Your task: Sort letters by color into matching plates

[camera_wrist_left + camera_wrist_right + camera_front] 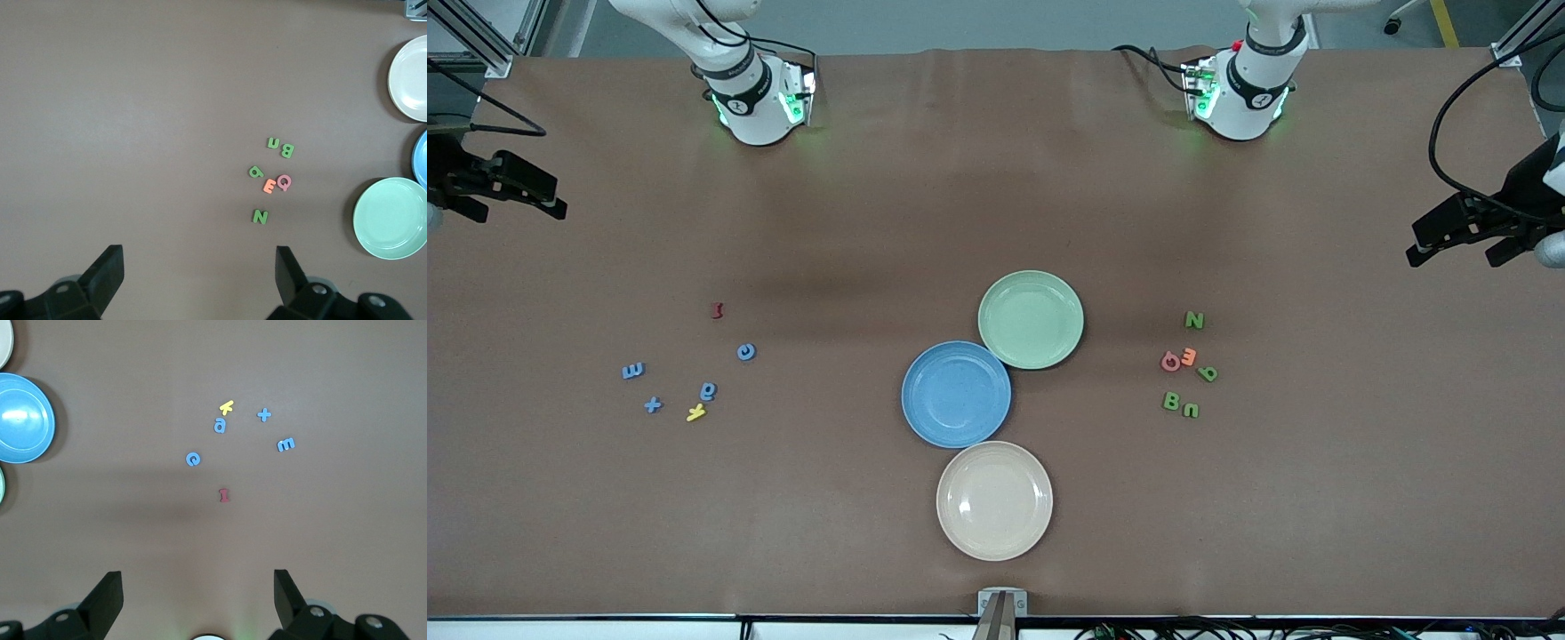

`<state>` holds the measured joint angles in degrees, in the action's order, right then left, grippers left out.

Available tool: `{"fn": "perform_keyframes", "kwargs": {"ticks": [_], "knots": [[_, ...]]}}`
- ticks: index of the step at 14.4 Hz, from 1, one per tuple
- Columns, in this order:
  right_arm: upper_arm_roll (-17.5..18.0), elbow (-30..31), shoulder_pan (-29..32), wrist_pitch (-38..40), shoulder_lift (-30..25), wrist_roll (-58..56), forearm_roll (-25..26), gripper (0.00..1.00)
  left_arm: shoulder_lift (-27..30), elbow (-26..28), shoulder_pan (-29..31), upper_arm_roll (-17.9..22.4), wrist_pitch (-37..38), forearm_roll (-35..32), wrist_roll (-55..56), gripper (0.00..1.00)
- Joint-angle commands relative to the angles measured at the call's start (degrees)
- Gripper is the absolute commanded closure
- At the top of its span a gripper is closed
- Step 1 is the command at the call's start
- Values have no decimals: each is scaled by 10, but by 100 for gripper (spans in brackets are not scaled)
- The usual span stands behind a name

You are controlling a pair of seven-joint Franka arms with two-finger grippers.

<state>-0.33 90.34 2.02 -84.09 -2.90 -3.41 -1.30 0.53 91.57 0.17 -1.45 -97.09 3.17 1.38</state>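
Note:
Several blue letters (708, 390) lie scattered toward the right arm's end of the table, and the right wrist view shows them too (219, 425). Several green letters (1194, 320) lie in a cluster toward the left arm's end (260, 217). The blue plate (956, 394) and the pale green plate (1031, 319) sit side by side mid-table, both with nothing in them. My left gripper (1458, 256) hangs open high over its end of the table (200, 267). My right gripper (551, 197) hangs open over the opposite end (198, 590). Neither holds anything.
A cream plate (994, 500) sits nearest the front camera, touching the blue one. A yellow piece (695, 412) and a red piece (716, 310) lie among the blue letters. An orange piece (1189, 356) and a pink piece (1170, 361) lie among the green ones.

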Motion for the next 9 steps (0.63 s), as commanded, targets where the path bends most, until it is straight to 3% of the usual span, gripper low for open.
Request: {"fn": "perform_keyframes", "kwargs": {"ticks": [1,6,9], "knots": [[3,8,5,-5,-8,0,-11,0,-5,-13,2,-2,13,-6,2,0],[3,8,5,-6,-7,0,-13,0,-7,-9,2,-1,14,-5,11,0],[3,3,5,-2,-7,1,-13,0,-44,-7,-5,-3,22,-5,13,0]]}}
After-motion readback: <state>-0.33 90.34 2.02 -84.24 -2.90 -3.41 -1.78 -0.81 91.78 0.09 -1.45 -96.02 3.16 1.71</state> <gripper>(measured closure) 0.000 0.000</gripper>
